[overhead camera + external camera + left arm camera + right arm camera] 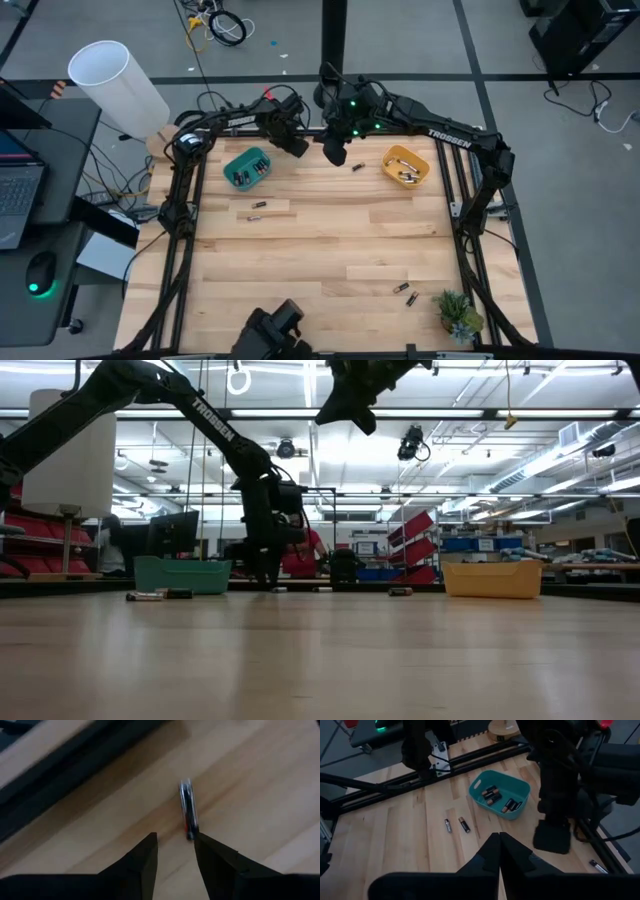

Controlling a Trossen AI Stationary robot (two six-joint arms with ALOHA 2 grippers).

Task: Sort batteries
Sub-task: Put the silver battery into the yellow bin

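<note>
Right under the left gripper sits a battery on the bare table, just ahead of the tips and a touch toward one finger rather than centred in the gap. Its long axis runs pretty much straight away from the gripper, in line with the fingers, so my guess is the jaws can come down either side of it, after a small sideways nudge. Fingers are apart with nothing between them yet. Left arm is clearly the nearer one, hanging low just beside the teal bin. The right gripper is pinched together, empty, and high above the table between the teal bin and the orange bin. More batteries lie farther off.
</note>
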